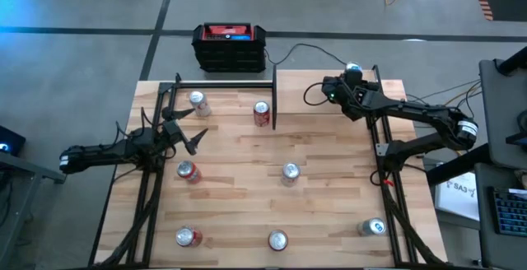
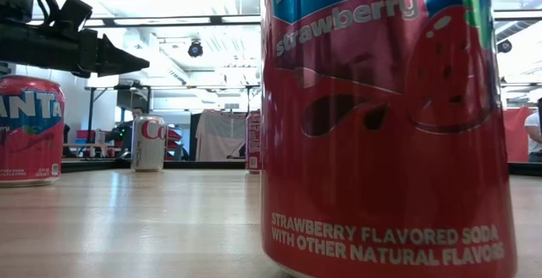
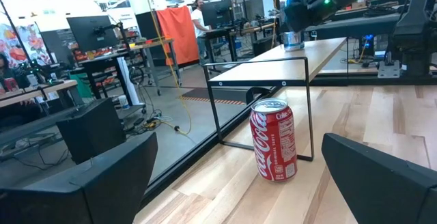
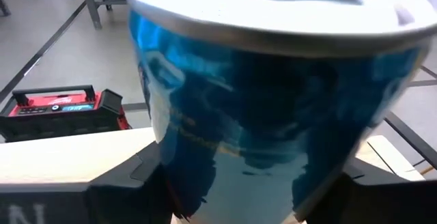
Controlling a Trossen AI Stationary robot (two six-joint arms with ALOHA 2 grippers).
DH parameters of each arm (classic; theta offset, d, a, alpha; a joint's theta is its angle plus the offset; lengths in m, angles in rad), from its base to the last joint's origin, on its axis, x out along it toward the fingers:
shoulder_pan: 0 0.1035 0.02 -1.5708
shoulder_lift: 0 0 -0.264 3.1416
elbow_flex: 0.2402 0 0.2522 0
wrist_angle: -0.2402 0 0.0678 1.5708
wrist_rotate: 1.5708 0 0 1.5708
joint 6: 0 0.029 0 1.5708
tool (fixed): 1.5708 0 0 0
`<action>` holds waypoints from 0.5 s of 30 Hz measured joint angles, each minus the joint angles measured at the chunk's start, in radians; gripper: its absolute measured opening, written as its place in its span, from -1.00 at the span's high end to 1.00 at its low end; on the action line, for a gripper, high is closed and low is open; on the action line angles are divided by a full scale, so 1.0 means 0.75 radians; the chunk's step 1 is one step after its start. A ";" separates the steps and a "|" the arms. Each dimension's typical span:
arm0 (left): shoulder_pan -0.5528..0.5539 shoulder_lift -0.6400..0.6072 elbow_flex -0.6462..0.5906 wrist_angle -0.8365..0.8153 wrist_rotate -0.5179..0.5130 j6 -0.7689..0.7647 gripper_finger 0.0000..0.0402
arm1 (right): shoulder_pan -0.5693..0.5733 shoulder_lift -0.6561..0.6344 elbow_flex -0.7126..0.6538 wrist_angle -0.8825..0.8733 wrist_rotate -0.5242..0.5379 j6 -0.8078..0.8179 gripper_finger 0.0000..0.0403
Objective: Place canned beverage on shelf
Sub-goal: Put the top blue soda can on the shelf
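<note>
My right gripper [image 1: 347, 79] is shut on a blue can [image 4: 273, 108] at the far right part of the shelf [image 3: 273, 63], a pale board on thin black posts. In the left wrist view the blue can [image 3: 292, 39] stands upright with its bottom at the board. My left gripper [image 1: 183, 132] is open and empty over the table's left side. A red Coca-Cola can [image 3: 275, 141] stands on the table some way ahead of it, in front of the shelf's posts. My right gripper pinches the blue can's side wall [image 4: 171, 162] between its two fingers, one on each opposite side. The fingers [image 4: 123, 179] come slanting down from the table's right side. The can is upright, its bottom at the shelf board; whether it rests there, I cannot tell.
Several more cans stand on the table: a silver one [image 1: 198, 102] far left, a red one [image 1: 188, 171], a silver one [image 1: 290, 173] and three along the near edge, one a strawberry soda [image 2: 381, 125]. A black-and-red box [image 1: 229, 46] sits on the floor beyond the far edge.
</note>
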 joint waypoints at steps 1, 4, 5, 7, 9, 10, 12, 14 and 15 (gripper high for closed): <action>0.000 0.000 0.000 0.000 0.000 0.000 -0.99 | 0.000 -0.001 0.000 -0.011 0.000 0.003 -0.07; 0.000 0.000 0.000 0.000 0.000 0.000 -0.99 | 0.000 -0.011 0.001 -0.054 0.000 0.015 -0.07; 0.000 0.000 0.000 0.000 0.000 0.000 -0.99 | 0.000 -0.016 0.001 -0.073 0.001 0.024 -0.07; 0.000 0.000 0.000 0.000 0.000 0.000 -0.99 | 0.000 -0.028 0.001 -0.118 0.017 0.066 -0.12; 0.000 0.000 0.000 0.000 0.000 0.000 -0.99 | 0.000 -0.044 0.001 -0.165 0.033 0.091 -0.18; 0.000 0.000 0.000 0.000 0.000 0.000 -0.99 | 0.000 -0.054 0.000 -0.184 0.037 0.093 -0.20; 0.000 0.000 0.000 0.000 0.000 0.000 -0.99 | -0.004 -0.070 -0.002 -0.197 0.039 0.090 -0.20; 0.000 0.000 0.000 0.000 0.000 0.000 -0.99 | -0.014 -0.086 -0.003 -0.209 0.040 0.090 -0.17; 0.000 0.000 0.000 0.000 0.000 0.000 -0.99 | -0.020 -0.093 -0.003 -0.208 0.042 0.090 -0.15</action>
